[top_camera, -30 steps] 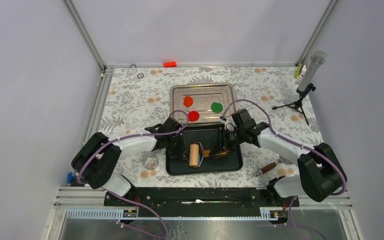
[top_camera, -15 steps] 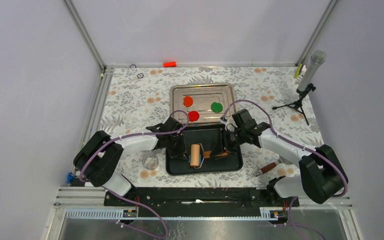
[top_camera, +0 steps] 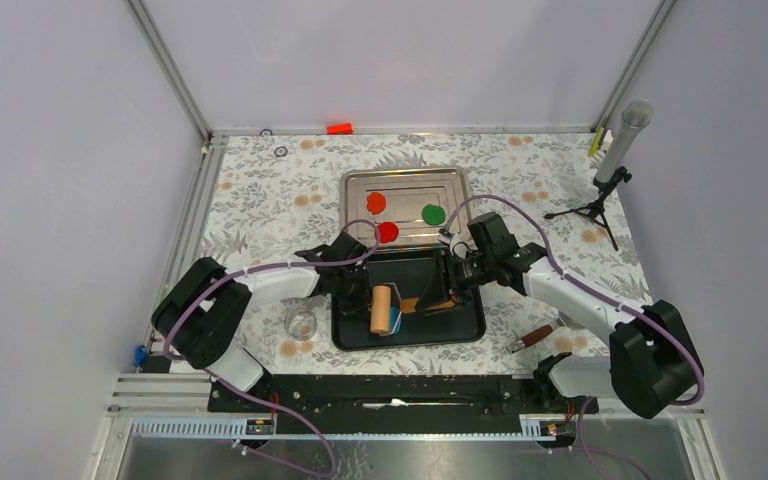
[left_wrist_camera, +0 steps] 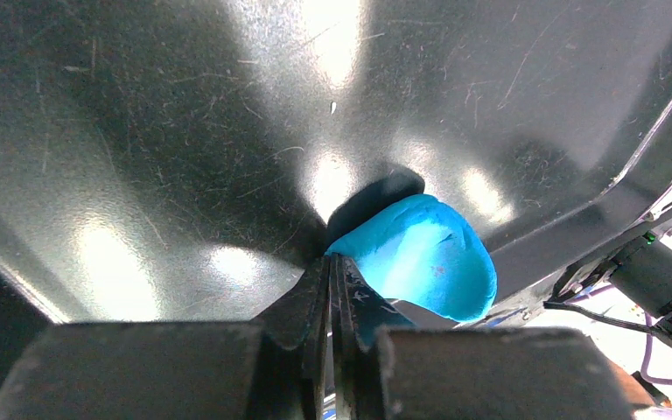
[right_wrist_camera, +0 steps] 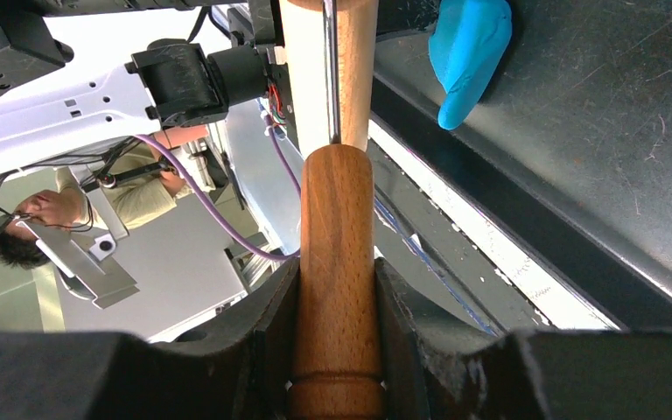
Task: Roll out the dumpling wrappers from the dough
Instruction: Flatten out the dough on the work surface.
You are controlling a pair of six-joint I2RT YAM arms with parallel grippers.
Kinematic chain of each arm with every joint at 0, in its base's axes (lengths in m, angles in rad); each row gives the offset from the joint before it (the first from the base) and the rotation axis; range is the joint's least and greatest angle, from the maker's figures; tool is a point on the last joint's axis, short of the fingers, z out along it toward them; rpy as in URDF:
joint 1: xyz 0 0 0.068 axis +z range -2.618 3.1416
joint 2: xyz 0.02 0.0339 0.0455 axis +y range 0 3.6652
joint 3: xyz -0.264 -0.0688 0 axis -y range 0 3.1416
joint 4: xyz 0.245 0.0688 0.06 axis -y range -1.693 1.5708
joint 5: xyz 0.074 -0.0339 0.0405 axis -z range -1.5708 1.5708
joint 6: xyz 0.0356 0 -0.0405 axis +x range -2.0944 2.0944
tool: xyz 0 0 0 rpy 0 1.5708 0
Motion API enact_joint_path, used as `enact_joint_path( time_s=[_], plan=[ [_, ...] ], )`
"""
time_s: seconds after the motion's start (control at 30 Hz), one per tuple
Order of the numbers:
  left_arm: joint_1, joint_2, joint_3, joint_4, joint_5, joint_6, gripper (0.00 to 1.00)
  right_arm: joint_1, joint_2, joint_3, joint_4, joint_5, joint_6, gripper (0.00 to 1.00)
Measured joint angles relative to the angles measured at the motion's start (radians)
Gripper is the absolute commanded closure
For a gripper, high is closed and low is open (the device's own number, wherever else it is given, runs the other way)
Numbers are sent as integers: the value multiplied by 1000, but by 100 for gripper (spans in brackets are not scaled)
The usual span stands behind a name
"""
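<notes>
Three finished discs (top_camera: pixel 433 213) lie on the far metal tray (top_camera: pixel 410 190), but the blue dough (left_wrist_camera: pixel 424 258) is a thick oval lump left of middle in the near black tray (top_camera: pixel 460 325), so rolling looks barely begun. The right gripper (right_wrist_camera: pixel 337 284) clenches the roller (top_camera: pixel 384 310) by its handle, which runs left-right, its barrel lying near-far over the dough; the left gripper (left_wrist_camera: pixel 331 262) is pinched closed, tips at the lump's edge. The barrel hides which way the lump's long axis runs.

Rolling pin (top_camera: pixel 384 308) leftward; dough (top_camera: pixel 395 325) now visible
</notes>
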Motion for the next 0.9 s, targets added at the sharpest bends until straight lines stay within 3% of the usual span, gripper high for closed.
enact_joint_path(
  time_s=[0.17, 0.63, 0.9],
  plan=[
    [0, -2, 0, 0, 0, 0, 93, 0, -10, 10, -30, 36, -1, 100],
    [-3, -104, 79, -42, 9, 16, 84, -34, -174, 106, -263, 383, -43, 100],
    [-3, -117, 127, -55, 8, 34, 76, -35, -166, 135, -313, 450, -76, 100]
  ],
)
